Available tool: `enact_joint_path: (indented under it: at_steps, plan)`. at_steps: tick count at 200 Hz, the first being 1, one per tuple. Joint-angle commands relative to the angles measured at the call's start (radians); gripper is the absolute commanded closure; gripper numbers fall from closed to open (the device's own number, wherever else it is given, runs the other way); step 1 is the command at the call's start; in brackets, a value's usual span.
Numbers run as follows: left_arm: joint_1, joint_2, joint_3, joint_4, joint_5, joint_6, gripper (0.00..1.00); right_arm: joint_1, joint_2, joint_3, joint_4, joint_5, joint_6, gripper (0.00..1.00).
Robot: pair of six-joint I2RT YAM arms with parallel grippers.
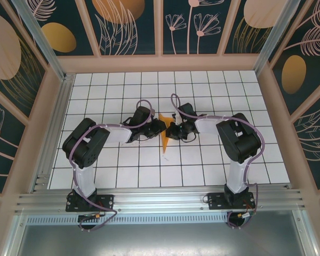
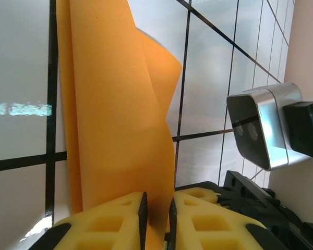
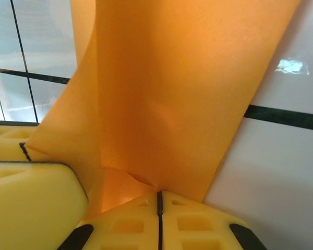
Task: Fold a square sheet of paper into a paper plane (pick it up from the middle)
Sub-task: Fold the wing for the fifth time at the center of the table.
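Note:
The orange sheet of paper (image 1: 165, 140) is folded into a narrow pointed shape and stands off the tiled floor between my two grippers at the middle of the table. My left gripper (image 1: 161, 127) reaches it from the left. In the left wrist view the paper (image 2: 115, 104) runs down between the yellow fingers (image 2: 120, 219) of that gripper (image 2: 156, 208), whose jaws stand a little apart around it. My right gripper (image 1: 172, 130) comes in from the right. In the right wrist view its jaws (image 3: 159, 200) are pressed together on the lower edge of the paper (image 3: 188, 94).
White tiled floor (image 1: 213, 160) lies all around, walled by dark teal panels (image 1: 160, 63). The right arm's silver wrist camera (image 2: 261, 127) sits close beside the left fingers. A left finger (image 3: 31, 198) crowds the lower left of the right wrist view.

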Motion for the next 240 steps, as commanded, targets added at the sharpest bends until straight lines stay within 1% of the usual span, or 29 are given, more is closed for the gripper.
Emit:
enact_joint_path:
  at_steps: [1,22,40,67,87,135,156,175,196,219,240]
  plan:
    - [-0.005,0.016,-0.005,0.042,0.014,-0.012,0.76,-0.017,0.030,-0.043,-0.023,0.029,0.010,0.90]
    - [-0.007,0.019,-0.006,0.042,0.014,-0.006,0.70,-0.022,0.023,-0.054,-0.002,0.012,0.012,0.90]
    - [-0.005,0.018,-0.005,0.040,0.010,-0.005,0.69,-0.025,0.016,-0.062,0.009,0.007,0.016,0.89]
    - [-0.006,0.021,-0.009,0.054,0.000,-0.017,0.78,-0.030,0.001,-0.072,0.024,0.003,0.026,0.93]
    - [-0.006,0.023,-0.013,0.066,-0.015,-0.027,0.80,-0.031,-0.009,-0.081,0.039,0.001,0.039,0.95]
    - [-0.006,0.045,-0.025,0.103,-0.012,-0.048,0.82,-0.046,-0.039,-0.118,0.095,-0.022,0.055,0.97]
    - [-0.005,0.052,-0.025,0.104,-0.008,-0.051,0.79,-0.050,-0.050,-0.132,0.121,-0.037,0.052,0.95]
    - [-0.006,0.060,-0.025,0.114,0.003,-0.060,0.74,-0.051,-0.053,-0.139,0.135,-0.038,0.049,0.93]
    - [-0.005,0.068,-0.027,0.142,0.018,-0.080,0.69,-0.052,-0.044,-0.138,0.131,-0.034,0.047,0.94]
    - [-0.007,0.075,-0.018,0.161,0.029,-0.098,0.68,-0.050,-0.036,-0.136,0.124,-0.027,0.046,0.96]
    - [-0.007,0.085,-0.007,0.163,0.031,-0.102,0.62,-0.051,-0.035,-0.131,0.118,-0.020,0.044,0.97]
